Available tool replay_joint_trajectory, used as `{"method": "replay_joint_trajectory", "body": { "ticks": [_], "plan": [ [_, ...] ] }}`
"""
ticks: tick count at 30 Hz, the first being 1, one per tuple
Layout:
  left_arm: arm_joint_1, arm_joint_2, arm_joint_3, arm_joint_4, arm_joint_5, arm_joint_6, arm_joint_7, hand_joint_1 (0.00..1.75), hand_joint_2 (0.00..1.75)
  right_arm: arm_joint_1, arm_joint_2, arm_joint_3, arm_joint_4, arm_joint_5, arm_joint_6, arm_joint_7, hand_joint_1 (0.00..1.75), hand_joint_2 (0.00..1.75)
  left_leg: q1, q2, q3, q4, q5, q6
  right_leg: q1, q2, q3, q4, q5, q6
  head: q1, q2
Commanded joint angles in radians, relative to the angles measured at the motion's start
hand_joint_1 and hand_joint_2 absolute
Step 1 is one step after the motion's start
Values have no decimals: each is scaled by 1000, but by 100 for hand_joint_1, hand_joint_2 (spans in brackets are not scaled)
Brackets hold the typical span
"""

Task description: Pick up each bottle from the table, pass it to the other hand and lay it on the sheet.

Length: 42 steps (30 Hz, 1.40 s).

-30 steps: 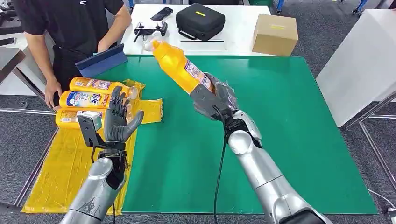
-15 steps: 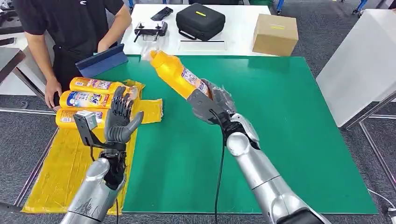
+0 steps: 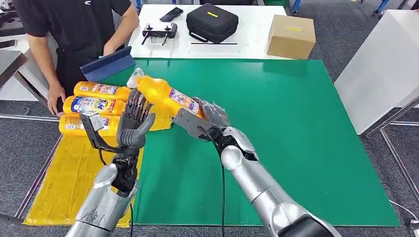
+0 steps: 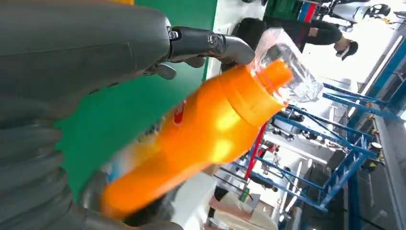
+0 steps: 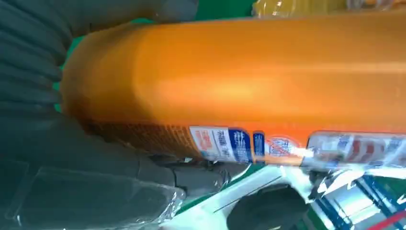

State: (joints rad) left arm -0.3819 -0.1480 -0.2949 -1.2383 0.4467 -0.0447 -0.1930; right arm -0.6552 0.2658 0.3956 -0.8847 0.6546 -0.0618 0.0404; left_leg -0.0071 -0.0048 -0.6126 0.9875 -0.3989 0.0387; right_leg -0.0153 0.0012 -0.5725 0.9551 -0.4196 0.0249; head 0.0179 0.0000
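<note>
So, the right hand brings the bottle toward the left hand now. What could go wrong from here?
1. The right hand grips the bottle only at its base, so the long cap end could sag or slip before the open left hand closes.
2. Three bottles already crowd the sheet; laying this one could nudge them.

Orange bottle over a green tabletop!
Its label shows red, blue and white; the sheet is yellow, the fingers dark grey, the arms silver.
</note>
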Motion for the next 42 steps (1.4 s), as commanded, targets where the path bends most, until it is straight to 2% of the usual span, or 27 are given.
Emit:
{"method": "replay_joint_trajectory", "body": {
  "ticks": [1,4,16,23,27,29,32,42],
  "plan": [
    [-99,6,-64,103,30,7,11,0,175,-121,35,93,237,34,-18,21,175,175,0,0,5,1,-2,-3,0,0,5,1,-2,-2,0,0],
    [-124,3,-77,141,47,14,7,0,175,-144,54,109,299,51,-20,29,175,175,0,0,5,1,-2,-3,0,-1,5,1,-2,-2,0,0],
    [-139,1,-86,166,53,17,4,0,175,-154,65,124,327,71,-33,40,175,175,0,0,3,1,-1,-2,0,-1,3,1,-2,-2,0,0],
    [-151,-2,-79,198,63,42,4,0,175,-173,56,128,336,113,-137,65,175,175,0,-1,2,0,-1,-2,0,-1,3,0,-1,-1,0,0],
    [-153,5,-56,210,67,54,1,0,175,-153,36,116,261,152,-258,78,175,175,0,-1,5,1,-2,-3,0,-2,5,0,-2,-2,0,0],
    [-151,10,-47,208,68,58,0,0,175,-135,25,107,196,161,-278,75,175,175,0,-1,3,0,-1,-2,0,-1,3,0,-2,-1,0,0],
    [-144,10,-38,198,64,60,-5,0,175,-95,7,99,72,160,-273,72,175,175,0,-1,6,1,-3,-4,0,-2,6,1,-3,-2,0,0],
    [-141,12,-32,191,60,65,-6,0,175,-39,-10,104,-47,163,-268,67,175,175,0,-1,3,0,-1,-2,0,-1,3,0,-1,-1,0,0]
  ]
}}
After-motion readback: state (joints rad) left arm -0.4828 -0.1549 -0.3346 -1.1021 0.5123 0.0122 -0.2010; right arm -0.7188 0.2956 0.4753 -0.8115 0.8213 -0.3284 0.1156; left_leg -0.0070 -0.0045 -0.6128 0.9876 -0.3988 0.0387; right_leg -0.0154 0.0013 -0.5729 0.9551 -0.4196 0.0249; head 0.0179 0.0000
